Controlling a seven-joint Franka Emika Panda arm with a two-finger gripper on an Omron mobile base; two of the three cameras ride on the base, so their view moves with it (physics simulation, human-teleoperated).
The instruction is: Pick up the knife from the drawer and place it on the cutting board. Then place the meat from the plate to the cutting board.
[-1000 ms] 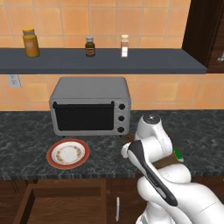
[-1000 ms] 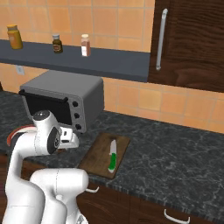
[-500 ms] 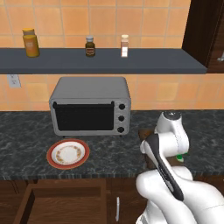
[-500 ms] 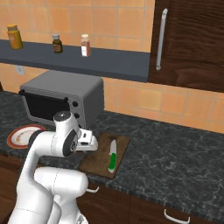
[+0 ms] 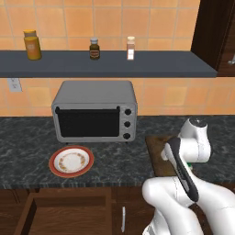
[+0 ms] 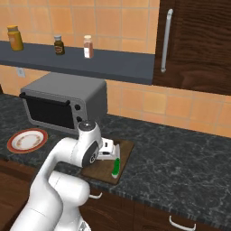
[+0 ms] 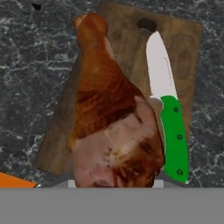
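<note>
Carrying the meat (image 7: 114, 127) clamped between its fingers, the gripper (image 6: 109, 150) hangs over the cutting board (image 7: 188, 52), left of the knife (image 7: 168, 109) already lying there. That offset leaves bare wood for the release. The plate (image 5: 71, 161) sits bare, far left, beside the open drawer (image 5: 69, 215).

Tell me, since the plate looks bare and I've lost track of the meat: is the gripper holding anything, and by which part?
Yes: the meat, held over the cutting board. The grip appears to be at its thick end, though the fingers are hidden.
</note>
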